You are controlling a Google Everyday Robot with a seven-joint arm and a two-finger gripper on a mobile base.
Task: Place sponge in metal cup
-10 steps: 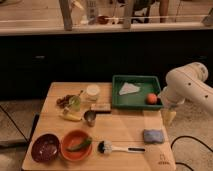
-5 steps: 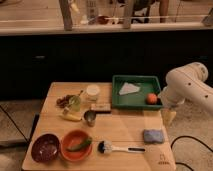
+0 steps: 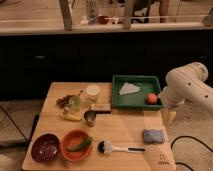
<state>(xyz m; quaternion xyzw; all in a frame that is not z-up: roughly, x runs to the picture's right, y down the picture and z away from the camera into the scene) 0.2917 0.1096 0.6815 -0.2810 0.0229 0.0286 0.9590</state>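
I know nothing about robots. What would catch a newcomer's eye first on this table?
The big white robot arm at the right stands out first. Its gripper points downward near the right edge of the wooden table, close to a blue-grey sponge. Next is the green tray at the back right, which holds a white cloth and an orange fruit. A small metal cup stands mid-table, well left of the sponge.
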